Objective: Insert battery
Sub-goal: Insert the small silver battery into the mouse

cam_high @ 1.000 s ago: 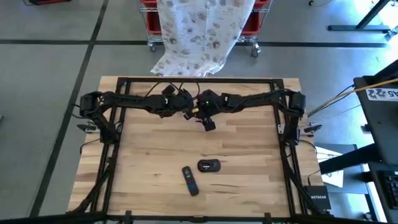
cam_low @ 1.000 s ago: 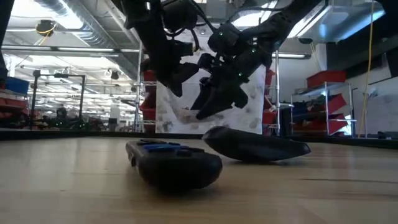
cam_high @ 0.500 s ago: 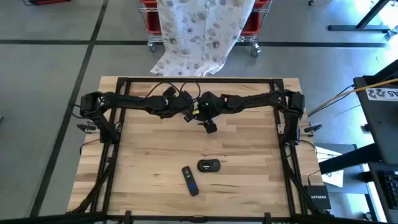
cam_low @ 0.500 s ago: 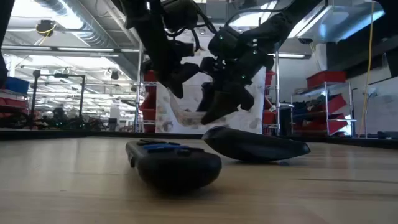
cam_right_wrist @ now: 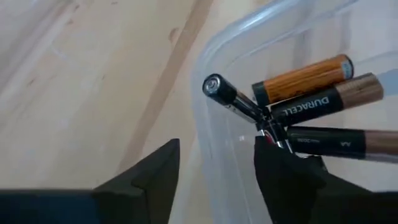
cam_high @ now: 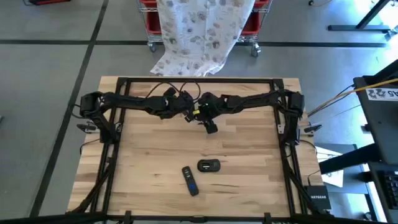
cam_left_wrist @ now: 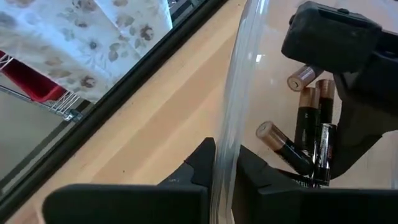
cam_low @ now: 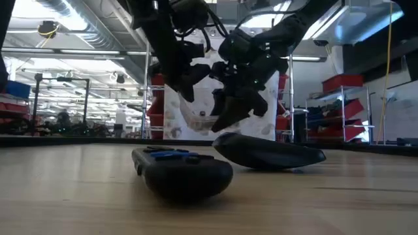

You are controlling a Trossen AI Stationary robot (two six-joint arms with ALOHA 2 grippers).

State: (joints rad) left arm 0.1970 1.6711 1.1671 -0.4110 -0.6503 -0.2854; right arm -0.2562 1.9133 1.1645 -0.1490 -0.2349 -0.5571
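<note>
Clear plastic: batteries sit in a see-through container (cam_left_wrist: 239,93) held off the table near the middle of the far edge, between the two arms.
Left gripper (cam_left_wrist: 225,163): clamped on the container's thin wall, one finger each side of the rim. Holding it up, as far as I can judge.
Right gripper (cam_right_wrist: 217,171): fingers spread, straddling the container wall; one finger inside by the batteries, one outside. Nothing gripped yet.
Batteries (cam_right_wrist: 314,87): several loose cells, black with copper-tone ends, piled against each other. One black cell (cam_right_wrist: 239,102) points its end toward the right gripper's gap, just beyond the fingertips, touching the inner finger or nearly so (cannot tell which).
Remote (cam_high: 190,180): lies toward the near edge, about mid-table, with a separate black device just beside it. Both well apart from the grippers.
Step (judgement): picking one cell out of the container; insertion not started.
Risk 1: closing here pinches the plastic wall instead of a cell, since the wall runs between the fingers.
Risk 2: cells are stacked and touching; grabbing one may drag or tip its neighbours, or catch two at once.
Risk 3: pushing on the wall loads the left gripper's thin edge grip; the container could slip or tilt and spill cells.
Risk 4: round cell, angled grip; may roll out between the pads.
</note>
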